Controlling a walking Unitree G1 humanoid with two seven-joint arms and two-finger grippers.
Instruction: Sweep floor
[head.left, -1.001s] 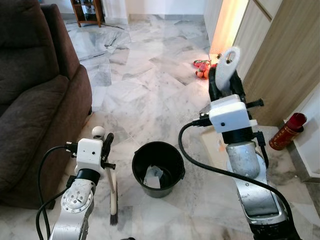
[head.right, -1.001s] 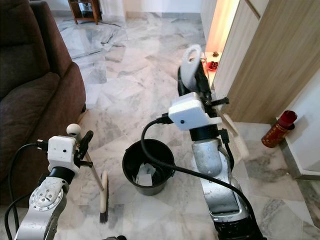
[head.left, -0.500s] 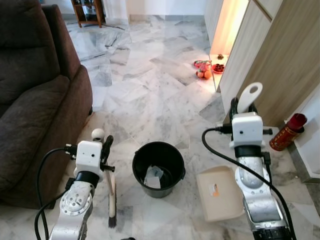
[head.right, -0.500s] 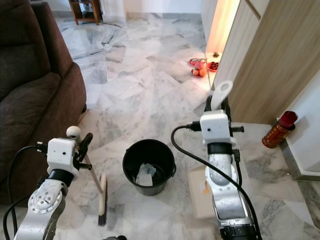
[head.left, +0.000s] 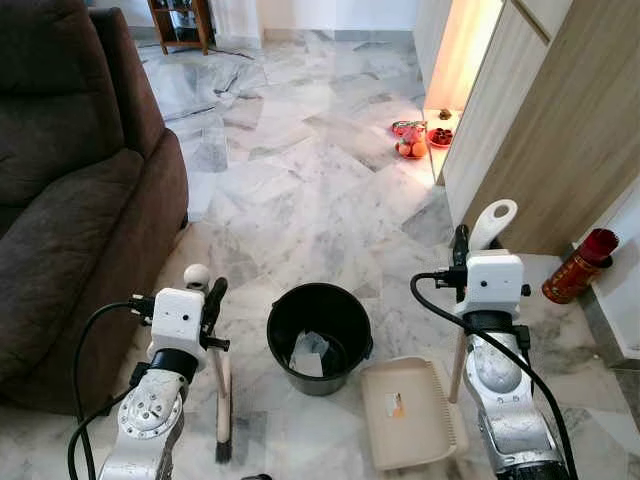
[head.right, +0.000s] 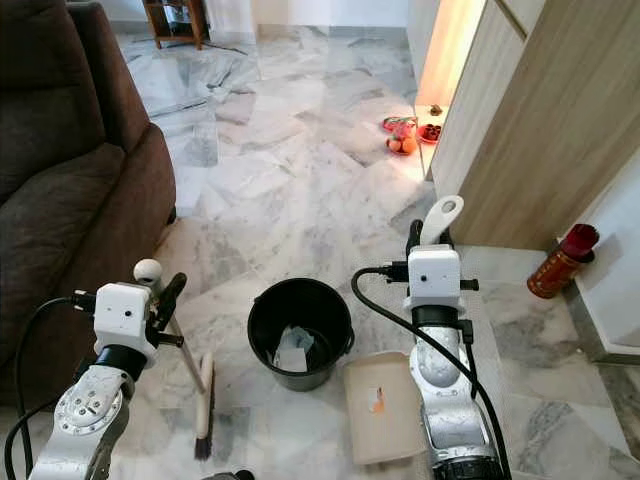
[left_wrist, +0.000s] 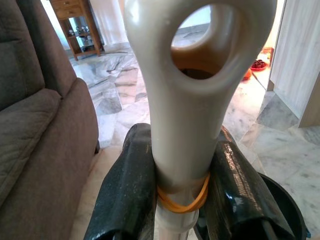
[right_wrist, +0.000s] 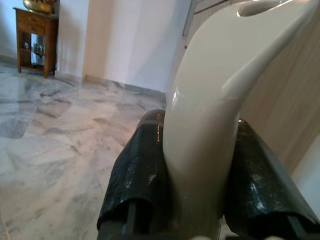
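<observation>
Brush and dustpan held either side of the black bucket (head.left: 318, 335), on the marble floor (head.left: 300, 170).

Nearest, the left gripper (left_wrist: 182, 200) is seen with jaws clamped on the brush handle (head.left: 218, 375), bristles down left of the bucket; the right gripper (right_wrist: 192, 175) is closed on the dustpan handle (head.left: 492, 222), its pan (head.left: 405, 412) resting flat right of the bucket. Paper scraps lie inside the bucket, so collection seems largely done. Beyond the bucket, red objects (head.left: 408, 140) remain.
</observation>
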